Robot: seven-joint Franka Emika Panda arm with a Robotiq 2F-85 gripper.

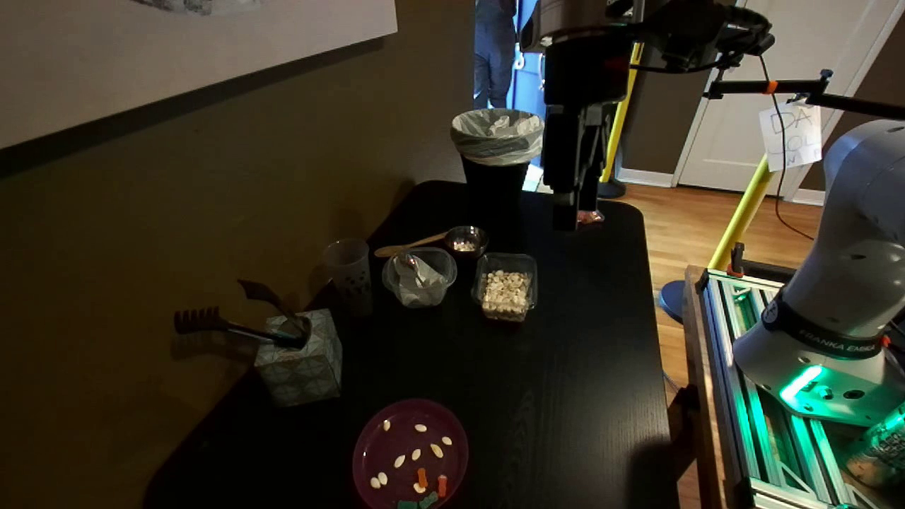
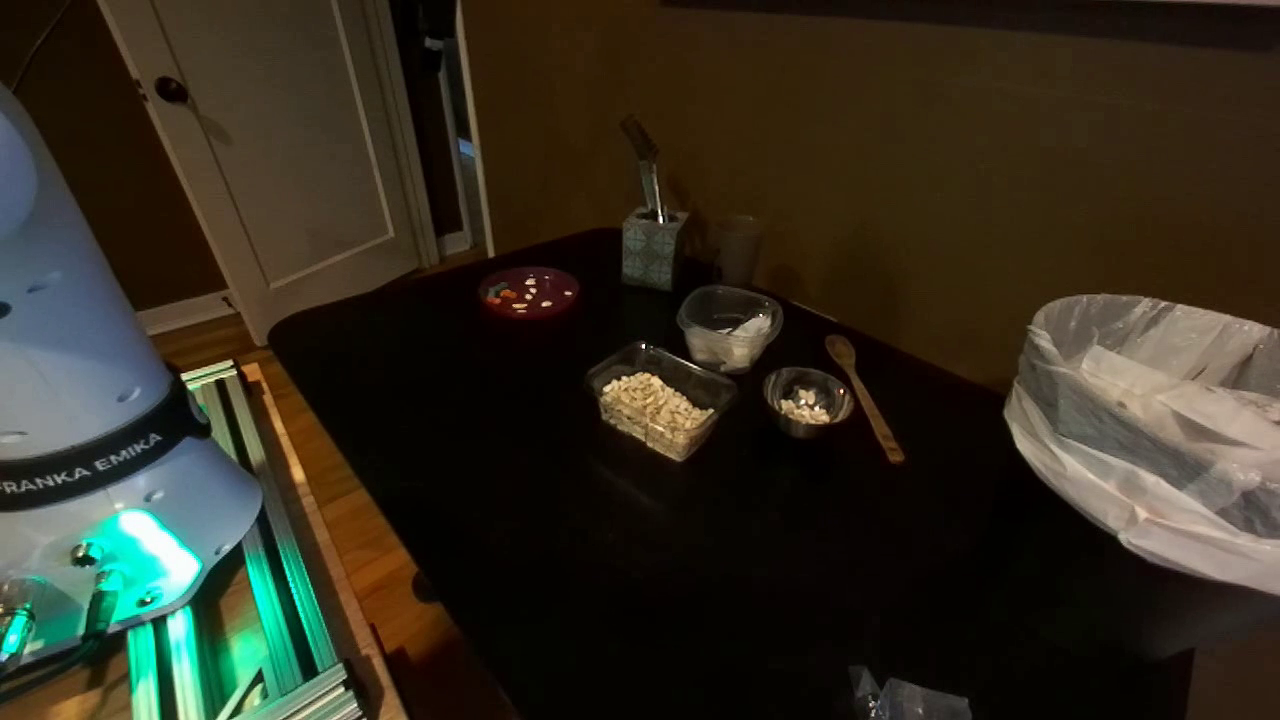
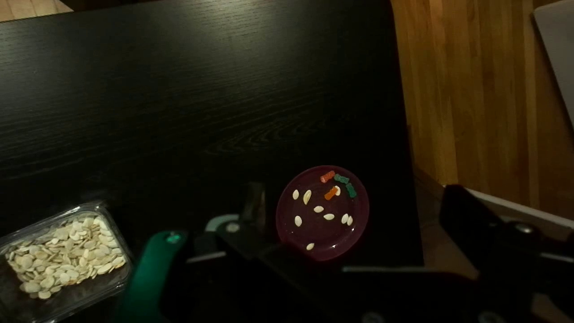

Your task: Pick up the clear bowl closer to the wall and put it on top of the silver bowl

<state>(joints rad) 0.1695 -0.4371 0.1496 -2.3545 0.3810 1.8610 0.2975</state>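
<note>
Hanging above the black table (image 1: 580, 375), my black two-finger gripper (image 1: 576, 212) points down with its fingers (image 3: 462, 220) spread wide and nothing pinched between them. I judge this to be the approach, before any grasp: my target, the clear plastic rounded-square bowl (image 2: 712, 346) with what looks like crumpled white paper (image 2: 752, 328) inside, sits upright near the brown wall (image 2: 950, 200), outside my wrist view, just beside the round silver bowl (image 2: 805, 430), which holds a few pale seeds (image 2: 803, 407). The next move, as I read it, calls for travelling towards the wall past the clear rectangular plastic tub (image 2: 650, 437), lining up across one edge of the target, and coming down with one finger inside its rim and one outside; the plastic will probably flex, so a gentle squeeze should do. After that I'd expect a short carry and a level set-down, minding the light-brown wooden spoon (image 2: 870, 405) on the silver bowl's wall side. As for writing, both exterior views show FRANKA EMIKA on the black band (image 1: 827, 343) around my white base (image 1: 820, 311). A hanging white paper sheet (image 1: 790, 134) carries big hand-drawn letters: I make out DA, with the line below uncertain.
</note>
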